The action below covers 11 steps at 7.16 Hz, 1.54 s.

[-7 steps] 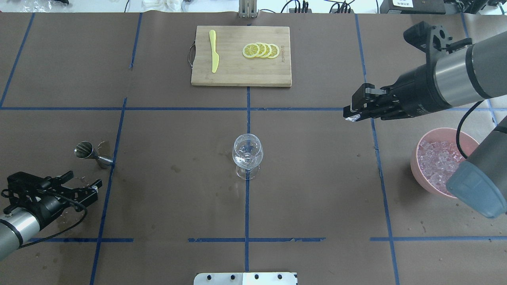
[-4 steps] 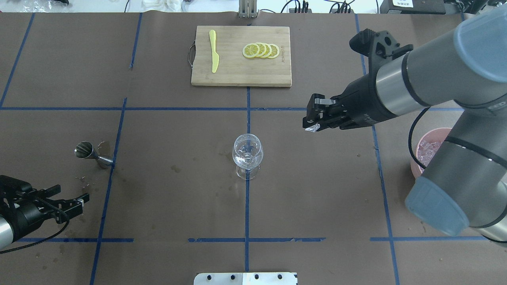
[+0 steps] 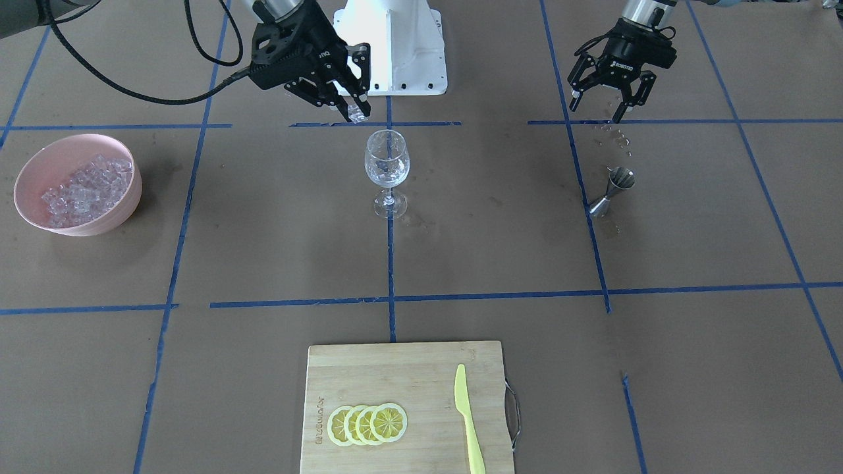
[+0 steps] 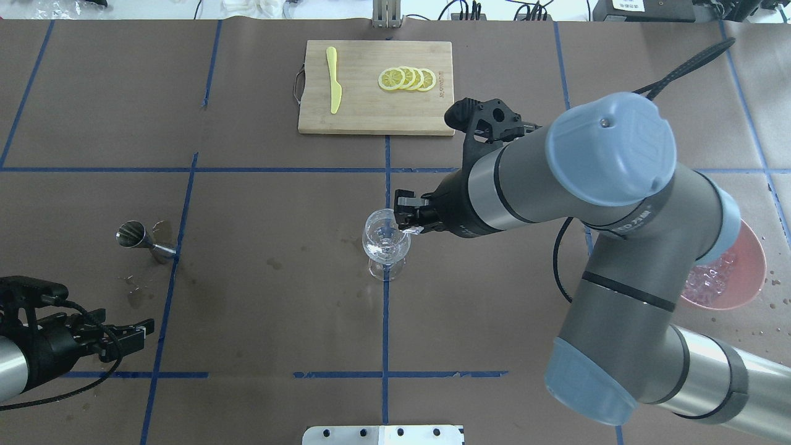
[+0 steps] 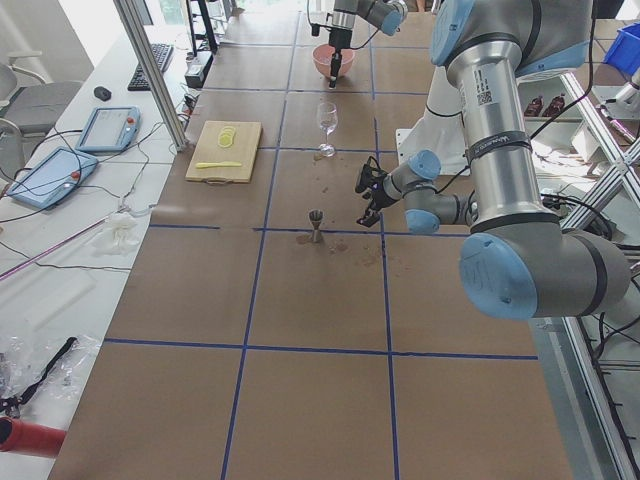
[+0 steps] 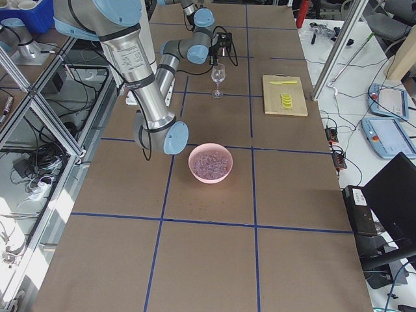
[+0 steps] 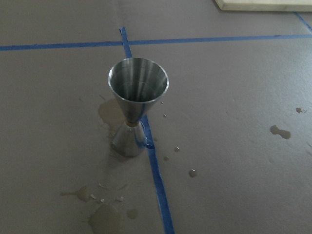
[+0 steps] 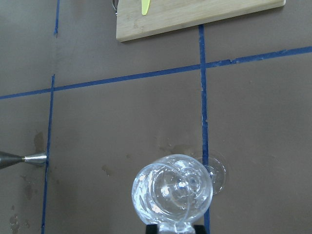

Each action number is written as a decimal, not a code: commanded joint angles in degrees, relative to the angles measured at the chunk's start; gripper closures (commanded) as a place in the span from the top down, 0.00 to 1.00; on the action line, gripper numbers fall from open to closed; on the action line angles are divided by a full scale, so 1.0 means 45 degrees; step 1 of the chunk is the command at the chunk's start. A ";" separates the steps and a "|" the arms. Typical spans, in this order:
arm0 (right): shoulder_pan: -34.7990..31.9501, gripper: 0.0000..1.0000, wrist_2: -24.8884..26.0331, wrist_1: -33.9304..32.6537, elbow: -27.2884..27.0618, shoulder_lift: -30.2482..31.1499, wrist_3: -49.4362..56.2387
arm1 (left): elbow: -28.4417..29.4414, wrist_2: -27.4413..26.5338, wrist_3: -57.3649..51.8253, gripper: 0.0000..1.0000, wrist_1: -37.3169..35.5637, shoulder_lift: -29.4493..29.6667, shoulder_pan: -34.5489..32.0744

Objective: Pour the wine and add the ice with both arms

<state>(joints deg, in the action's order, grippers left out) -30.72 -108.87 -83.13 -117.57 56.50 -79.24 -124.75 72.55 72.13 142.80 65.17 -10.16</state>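
Step in hand, as judged: dropping a small clear ice cube (image 3: 357, 117) into the clear stemmed wine glass (image 3: 386, 162). Right gripper (image 3: 352, 108) clenched on that cube at the fingertips, held above rim height and just beside the glass on the robot's right side. In the overhead view cube at the rim's edge, not yet over the middle of the mouth. To do it well: carry on until centred over the mouth, checking in the right wrist view, where the glass sits low and central just ahead of the fingers. Then lower close to the rim and open gently, so as to limit splash and bounce. Keep fingertips off the thin rim; a tall, narrow-footed glass, likely to tip at a sideways knock. Remaining heap of clear ice cubes (image 3: 85, 187) in the round pink bowl (image 3: 99, 224), well apart from the glass on the robot's right. Small steel double-cone jigger (image 7: 138, 105) upright, well apart from the glass on the robot's left, with wet spots on the brown-papered table (image 3: 500, 250) around it. Left gripper (image 3: 606, 108) spread wide, empty, on the robot's side of the jigger.
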 commanded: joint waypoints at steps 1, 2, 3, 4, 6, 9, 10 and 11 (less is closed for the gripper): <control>0.0225 0.00 0.0363 0.0016 0.0773 -0.0583 -0.0028 | -0.0535 0.0437 0.0103 1.00 -0.0674 -0.0009 -0.0162; 0.0225 0.00 0.0384 -0.0003 0.1045 -0.0738 -0.0027 | -0.1254 0.0905 0.0103 1.00 -0.1665 -0.0009 -0.0434; 0.0264 0.00 0.0423 -0.0003 0.1145 -0.0778 -0.0027 | -0.1783 0.1180 0.0103 1.00 -0.2371 0.0010 -0.0534; 0.0264 0.00 0.0559 0.0016 0.1184 -0.0779 -0.0047 | -0.1943 0.1396 0.0103 1.00 -0.2455 0.0010 -0.0651; 0.0264 0.45 0.0619 0.0016 0.1301 -0.0915 -0.0047 | -0.2235 0.1669 0.0103 1.00 -0.2843 0.0010 -0.0846; 0.0284 1.00 0.0912 -0.0003 0.1225 -0.0935 -0.0028 | -0.3173 0.3501 -0.0092 1.00 -0.4404 0.0166 -0.2191; 0.0245 1.00 0.0912 -0.0003 0.1166 -0.0916 -0.0008 | -0.3465 0.4416 -0.0170 1.00 -0.5221 0.0437 -0.2852; 0.0032 1.00 0.0835 -0.0042 0.0972 -0.0800 0.0012 | -0.3526 0.5547 -0.1505 1.00 -0.6389 0.1214 -0.4174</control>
<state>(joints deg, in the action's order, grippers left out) -29.83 -104.87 -83.18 -112.44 52.49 -79.29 -139.84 92.23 69.82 119.24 67.73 -23.51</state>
